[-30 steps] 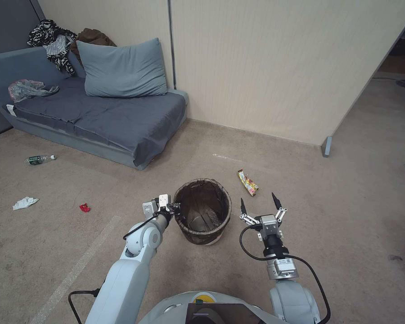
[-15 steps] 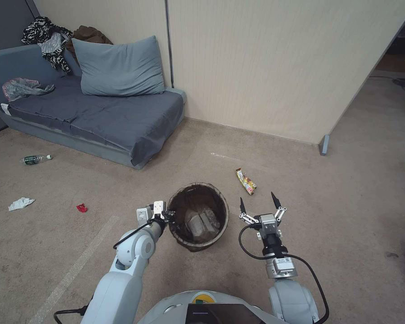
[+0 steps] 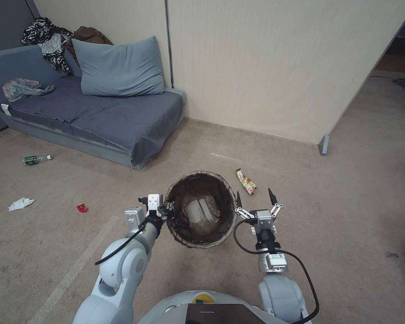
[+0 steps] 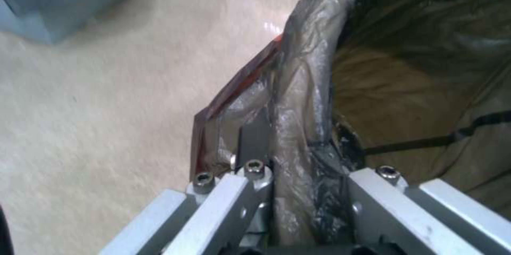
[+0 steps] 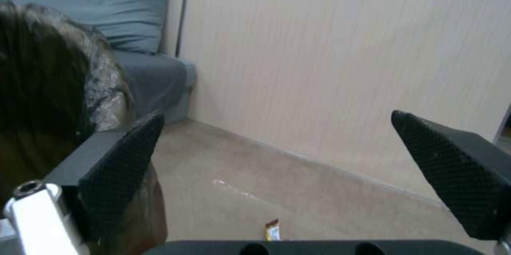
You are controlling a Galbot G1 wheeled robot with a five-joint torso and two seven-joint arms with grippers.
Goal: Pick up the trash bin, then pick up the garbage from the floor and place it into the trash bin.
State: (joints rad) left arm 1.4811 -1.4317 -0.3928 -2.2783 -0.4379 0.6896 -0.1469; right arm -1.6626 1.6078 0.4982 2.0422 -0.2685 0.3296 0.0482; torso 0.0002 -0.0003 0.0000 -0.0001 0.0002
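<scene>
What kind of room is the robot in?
Probably a living room or lounge. There is a grey sofa bed with a big pillow against the wall, beige carpet, and litter such as a snack wrapper lying near the trash bin.

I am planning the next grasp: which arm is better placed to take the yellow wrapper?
Probably right: the right gripper is open, well above and short of the wrapper; the left gripper grips the bin rim.
</scene>
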